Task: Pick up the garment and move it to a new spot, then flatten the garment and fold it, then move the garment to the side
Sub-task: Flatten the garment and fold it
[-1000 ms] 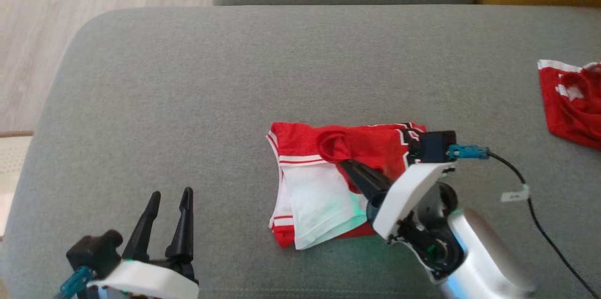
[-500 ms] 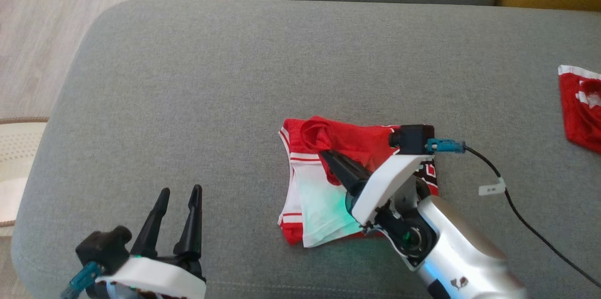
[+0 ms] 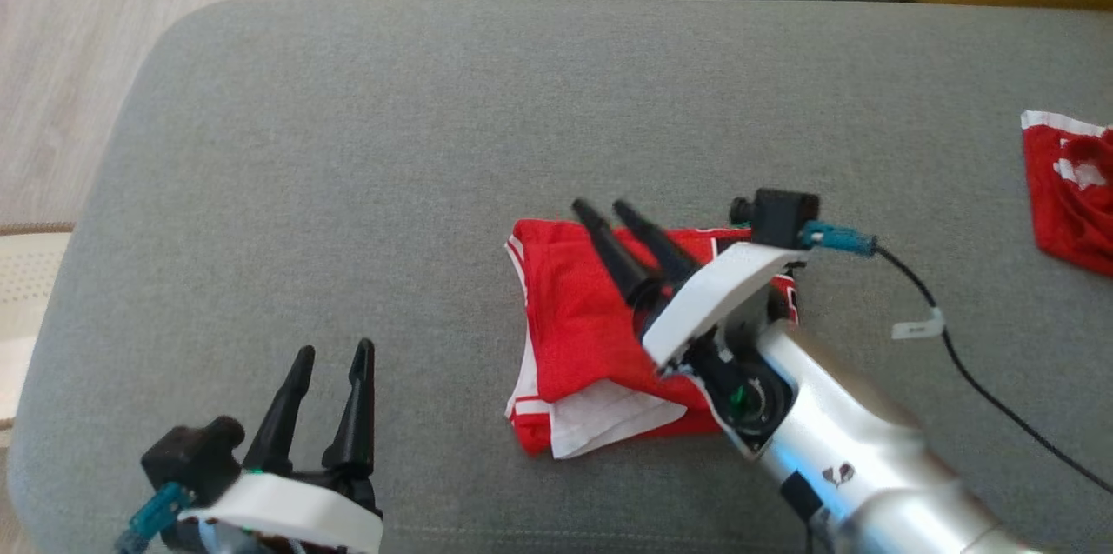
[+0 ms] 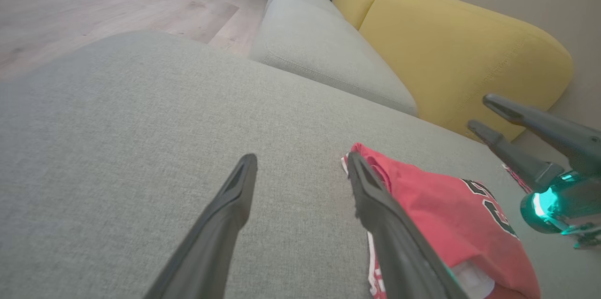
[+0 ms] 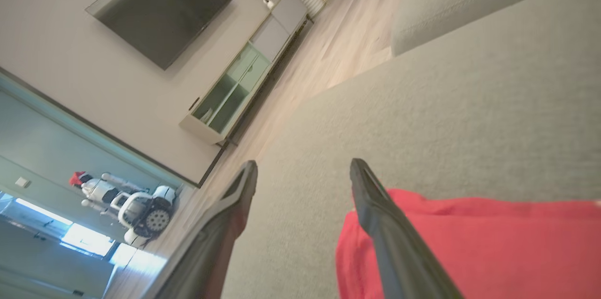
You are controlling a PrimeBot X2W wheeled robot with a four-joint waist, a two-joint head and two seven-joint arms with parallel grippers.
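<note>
The red garment lies folded near the middle of the grey sofa cushion. It forms a compact bundle, with a white inner layer poking out at its near edge. The right hand hangs over the bundle's far side with its fingers spread and nothing between them. In the right wrist view one finger sits very close to the red cloth, though I cannot tell whether it touches. The left hand is also spread and empty. It hovers over bare cushion near the front edge, well apart from the garment.

The fold looks done, so the move to the side is probably what remains, and that is where things could go wrong.

- **Snagging:** a fingertip that catches the loose top layer as the arm lifts would flip the fold open.
- **Shallow pinch:** gripping only the upper layer would let the lower layers hang and unfold in transit.
- **Dragging:** sliding the bundle instead of lifting it would probably bunch it, since the woven cushion looks grippy.
- **Cable:** the black cable trails from the right wrist and could brush the bundle on a low sweep.
- **Second garment:** another red garment lies at the cushion's right edge, so a placement there risks mixing the two.
</note>
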